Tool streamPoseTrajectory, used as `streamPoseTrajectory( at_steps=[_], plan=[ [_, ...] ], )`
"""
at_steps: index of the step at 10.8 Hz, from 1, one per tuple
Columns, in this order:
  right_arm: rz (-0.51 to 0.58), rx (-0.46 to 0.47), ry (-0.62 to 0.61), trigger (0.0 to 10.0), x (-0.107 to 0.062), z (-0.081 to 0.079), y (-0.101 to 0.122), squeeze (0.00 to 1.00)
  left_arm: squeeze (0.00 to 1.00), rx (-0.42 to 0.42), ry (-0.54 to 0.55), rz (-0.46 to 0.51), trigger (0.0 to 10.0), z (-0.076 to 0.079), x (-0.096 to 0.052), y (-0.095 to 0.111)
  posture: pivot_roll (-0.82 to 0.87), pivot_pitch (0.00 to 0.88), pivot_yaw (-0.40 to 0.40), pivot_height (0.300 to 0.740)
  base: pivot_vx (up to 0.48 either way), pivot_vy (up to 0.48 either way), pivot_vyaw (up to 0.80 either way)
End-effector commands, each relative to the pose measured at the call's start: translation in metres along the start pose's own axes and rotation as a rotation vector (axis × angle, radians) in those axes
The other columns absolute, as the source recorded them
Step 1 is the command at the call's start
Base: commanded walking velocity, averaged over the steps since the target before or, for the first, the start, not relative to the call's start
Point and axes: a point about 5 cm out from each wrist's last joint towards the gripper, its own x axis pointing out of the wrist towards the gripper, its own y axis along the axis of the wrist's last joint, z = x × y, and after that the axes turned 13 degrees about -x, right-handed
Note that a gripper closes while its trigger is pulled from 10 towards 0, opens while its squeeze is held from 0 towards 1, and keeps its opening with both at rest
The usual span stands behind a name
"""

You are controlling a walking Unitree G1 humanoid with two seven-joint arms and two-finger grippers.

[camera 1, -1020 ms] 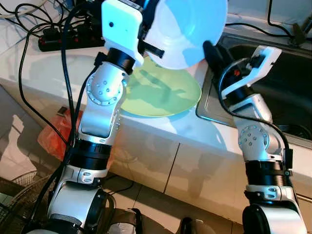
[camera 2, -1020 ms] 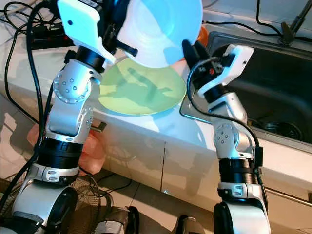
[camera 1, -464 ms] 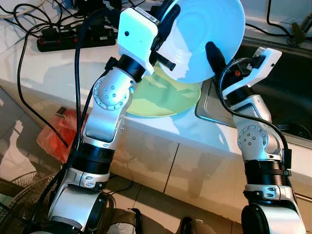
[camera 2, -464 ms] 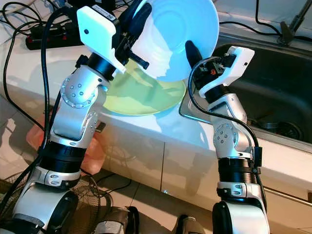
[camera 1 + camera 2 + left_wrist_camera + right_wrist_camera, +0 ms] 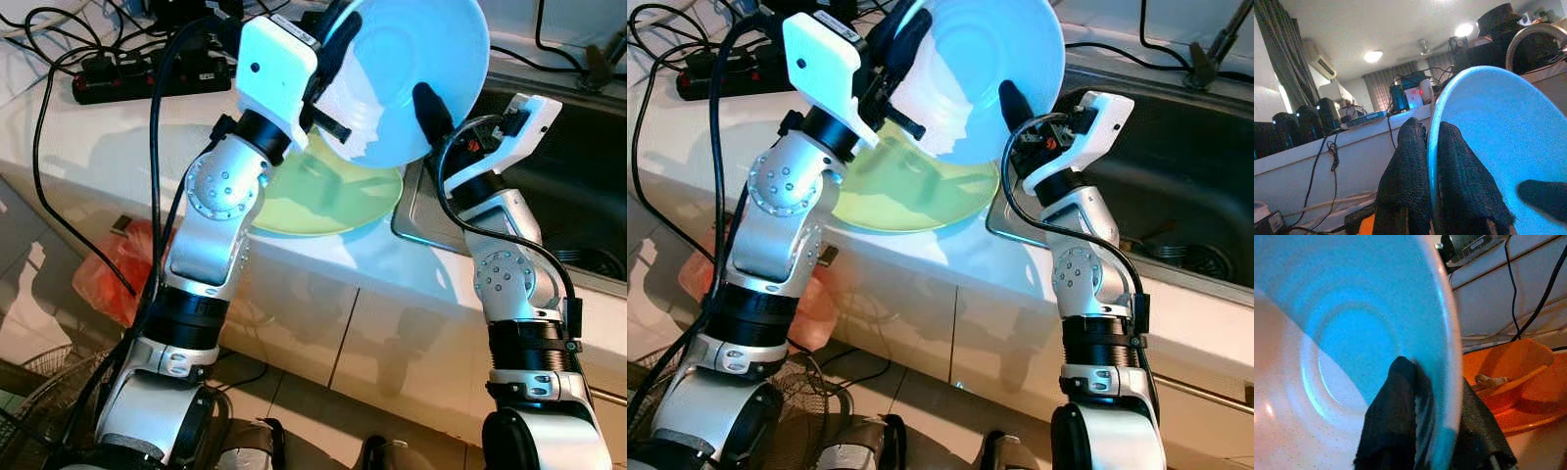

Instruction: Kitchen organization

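At the top center of the frame, the left gripper and right gripper both clamp the blue plate's rim, now tilted upright above the green plate on the table, apparently mid-handover.

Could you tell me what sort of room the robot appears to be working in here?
Most likely a home kitchen: a white countertop runs up to a steel sink, a green plate lies on the counter, and both grippers hold a light blue plate above it.
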Motion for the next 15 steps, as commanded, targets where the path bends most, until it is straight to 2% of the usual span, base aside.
streamPoseTrajectory(
  at_steps=[1,2,7,9,10,13,14,15],
  plan=[
    [0.004,-0.001,-0.040,0.0,0.000,0.006,0.002,0.00,0.00,0.033,-0.047,0.045,10.0,0.008,0.004,0.011,0.07,0.144,0.021,0.740,0.000,0.000,0.00],
    [0.007,0.006,-0.044,0.0,0.000,0.006,0.002,0.00,1.00,0.043,-0.060,0.015,10.0,0.009,0.003,0.006,0.07,0.142,0.022,0.740,0.000,0.000,0.00],
    [0.017,0.028,-0.066,0.0,0.001,0.008,0.003,0.00,1.00,0.036,-0.051,0.002,10.0,0.006,0.003,0.005,0.07,0.147,0.022,0.740,0.000,0.000,0.00],
    [0.027,0.036,-0.091,0.0,0.000,0.012,0.005,0.00,1.00,0.039,-0.014,0.029,10.0,0.003,0.003,0.009,0.07,0.148,0.022,0.740,0.000,0.000,0.00],
    [0.050,0.061,-0.117,0.0,0.000,0.016,0.008,0.00,0.00,0.042,-0.007,0.034,10.0,0.002,0.003,0.010,0.07,0.148,0.022,0.740,0.000,0.000,0.00],
    [0.158,0.134,-0.278,0.0,-0.003,0.038,0.025,0.00,0.00,0.000,0.014,0.009,10.0,0.000,-0.002,0.003,0.07,0.150,0.023,0.740,0.000,0.000,0.00],
    [0.175,0.131,-0.334,0.0,-0.005,0.045,0.028,0.00,0.00,-0.029,0.011,-0.020,10.0,0.001,-0.005,-0.003,0.07,0.150,0.023,0.740,0.000,0.000,0.00],
    [0.202,0.127,-0.417,0.0,-0.008,0.056,0.033,0.00,0.00,-0.087,-0.020,-0.093,10.0,0.004,-0.012,-0.013,0.07,0.152,0.021,0.740,0.000,0.000,0.00]
  ],
)
